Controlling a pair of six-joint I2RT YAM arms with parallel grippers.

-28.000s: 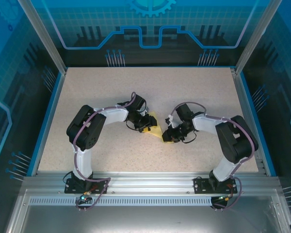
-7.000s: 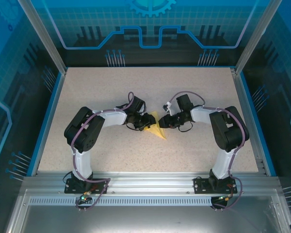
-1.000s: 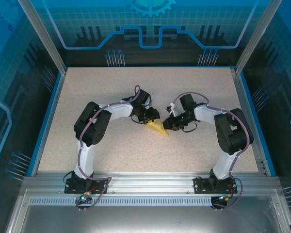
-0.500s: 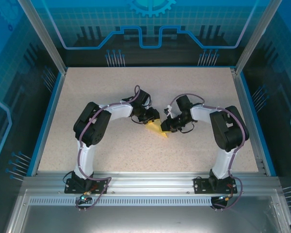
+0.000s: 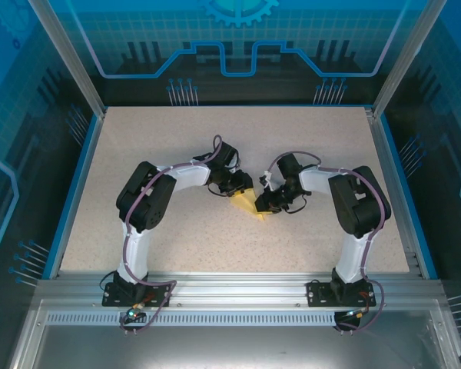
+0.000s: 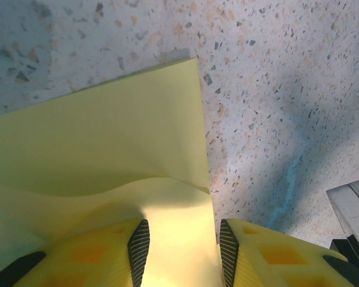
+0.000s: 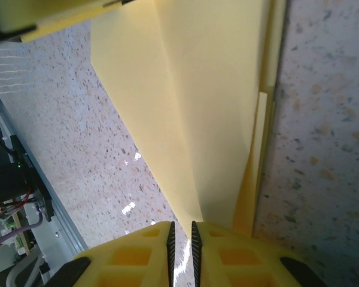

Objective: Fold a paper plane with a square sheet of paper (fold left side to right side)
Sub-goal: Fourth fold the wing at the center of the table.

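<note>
On the speckled bench [image 5: 177,146] the left arm [image 5: 150,201] bends in toward the middle. The left fingers [image 6: 139,250] stand parted, and a flap of the sheet of paper [image 5: 248,203] lies flat in the gap between their ribbed pads; they straddle it rather than pinch it. The pale-yellow sheet (folded to a pointed wedge, with one layer bowing up over another in the left wrist view) rests on the bench between the two arms, its tip toward the near edge. At its right side the right fingers [image 7: 170,238] are drawn almost together, not gripping the paper, a corner of which is only at their tips.
</note>
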